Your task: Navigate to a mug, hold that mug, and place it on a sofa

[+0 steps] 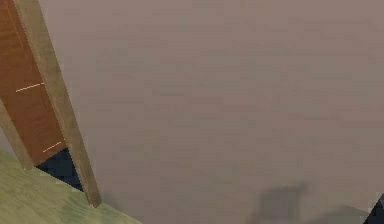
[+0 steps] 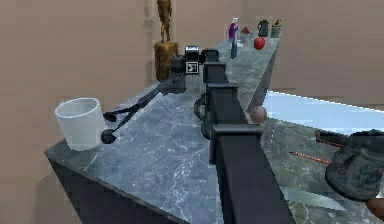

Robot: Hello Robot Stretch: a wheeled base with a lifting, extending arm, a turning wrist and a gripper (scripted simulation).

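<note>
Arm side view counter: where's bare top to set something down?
Bare counter near the corner, bordered by white mug, tool and arm; another strip between arm and red apple. Crowded: far end by the bottle, and around the dark pot.

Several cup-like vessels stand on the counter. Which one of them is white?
The mug at the near left corner of the counter is white and wide-mouthed; the vessels at the far end are dark.
</note>
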